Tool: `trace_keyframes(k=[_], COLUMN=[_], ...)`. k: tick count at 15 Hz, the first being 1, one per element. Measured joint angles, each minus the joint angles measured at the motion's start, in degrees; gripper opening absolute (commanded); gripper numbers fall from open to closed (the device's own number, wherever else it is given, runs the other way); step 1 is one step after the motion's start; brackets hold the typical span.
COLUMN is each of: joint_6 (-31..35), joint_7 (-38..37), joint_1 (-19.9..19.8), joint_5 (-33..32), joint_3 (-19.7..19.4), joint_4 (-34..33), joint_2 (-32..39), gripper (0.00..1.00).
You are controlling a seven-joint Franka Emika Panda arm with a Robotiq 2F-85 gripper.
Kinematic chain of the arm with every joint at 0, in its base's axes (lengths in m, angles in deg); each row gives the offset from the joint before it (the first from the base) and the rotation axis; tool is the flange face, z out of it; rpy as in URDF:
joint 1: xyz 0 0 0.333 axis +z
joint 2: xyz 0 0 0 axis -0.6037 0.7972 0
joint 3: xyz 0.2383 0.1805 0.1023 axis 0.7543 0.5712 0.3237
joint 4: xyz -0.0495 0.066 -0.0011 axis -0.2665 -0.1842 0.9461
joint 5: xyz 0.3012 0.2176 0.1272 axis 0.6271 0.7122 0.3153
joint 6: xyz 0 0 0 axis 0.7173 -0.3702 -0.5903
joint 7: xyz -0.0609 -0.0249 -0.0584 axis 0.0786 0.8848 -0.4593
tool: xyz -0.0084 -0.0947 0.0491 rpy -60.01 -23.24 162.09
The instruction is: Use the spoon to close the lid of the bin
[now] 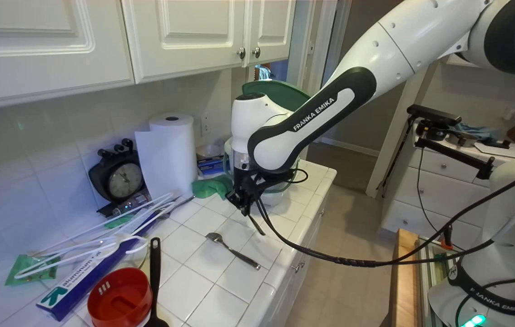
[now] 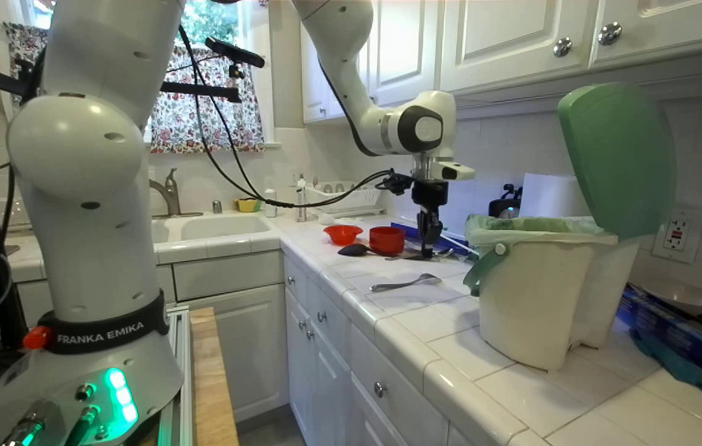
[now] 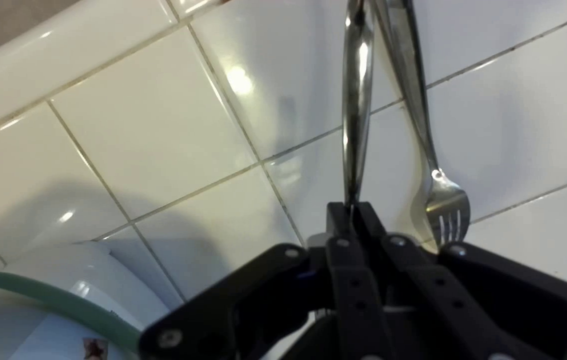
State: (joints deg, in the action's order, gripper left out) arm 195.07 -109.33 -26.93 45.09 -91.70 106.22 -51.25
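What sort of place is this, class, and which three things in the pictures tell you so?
Probably a kitchen, perhaps in someone's home: a sink, a white dish rack and a roll of paper towels all point that way.

White-tiled worktop in an exterior view: the bin stands at near right, a fork lies to its left, a paper-towel roll stands beyond.
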Motion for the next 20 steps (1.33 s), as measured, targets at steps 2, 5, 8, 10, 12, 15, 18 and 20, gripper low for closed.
trace_keyframes(k=[2, 5, 8, 10, 12, 15, 18, 20], joint_6=[-0.8, -1.6, -2.1, -2.1, -2.1, -2.7, -3.6, -4.0], joint_7=[-0.4, -0.9, -1.5, -1.8, -1.8, -1.8, -2.3, -3.2], joint_1=[0.0, -0.2, -0.4, -1.0, -1.9, -3.3, -4.7, -5.5], joint_5=[0.1, 0.2, 0.2, 0.2, 0.2, 0.0, -0.1, -0.2], joint_3=[0.1, 0.4, 0.6, 0.5, 0.5, 0.5, 0.5, 0.6], joint_4=[0.4, 1.4, 2.4, 3.4, 4.5, 6.3, 7.9, 9.0], joint_2=[-2.0, -4.9, -7.7, -9.8, -12.1, -15.7, -19.0, -21.0], gripper=[0.05, 0.05, 0.05, 0.05, 0.05, 0.05, 0.04, 0.04])
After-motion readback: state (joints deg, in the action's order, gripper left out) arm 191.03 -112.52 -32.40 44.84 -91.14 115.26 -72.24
